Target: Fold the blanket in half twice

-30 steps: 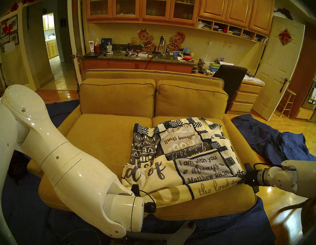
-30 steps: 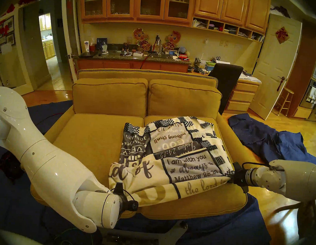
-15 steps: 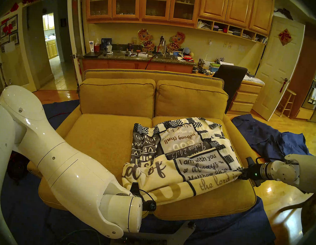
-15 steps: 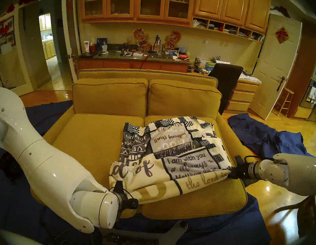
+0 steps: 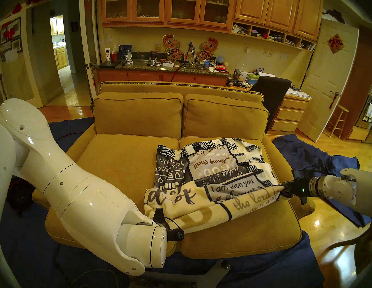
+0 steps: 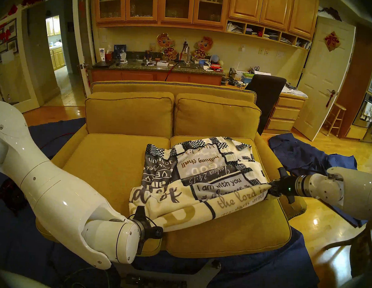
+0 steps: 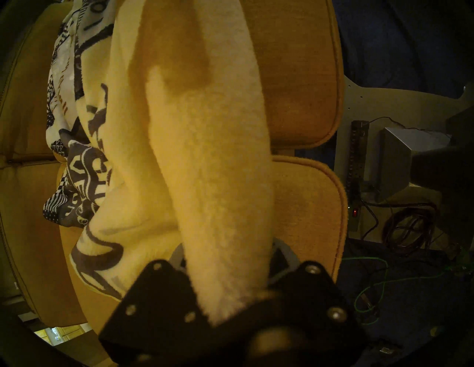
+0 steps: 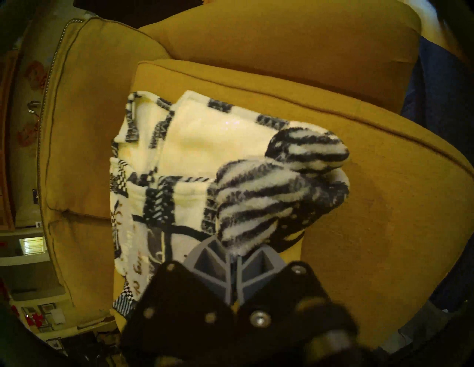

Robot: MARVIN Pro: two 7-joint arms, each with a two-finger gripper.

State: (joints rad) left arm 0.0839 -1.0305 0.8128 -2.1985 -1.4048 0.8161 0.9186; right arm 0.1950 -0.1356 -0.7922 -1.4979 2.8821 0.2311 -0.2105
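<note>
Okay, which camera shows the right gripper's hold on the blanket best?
The right wrist view: the right gripper is shut on a bunched striped corner of the blanket, seen close up. Both head views show that hold small and far off; the left wrist view misses it.

- Both arms (image 5: 74, 189) are showing glossy white shells with small silver screws and thin dark seam lines.
- The right arm (image 5: 353, 191) is ending in a silver ringed wrist with a green light glowing.
- Thin black cables are looping at each wrist.
- Each tool (image 8: 232, 258) is showing grey ribbed fingers on black, screw-studded plates.
</note>
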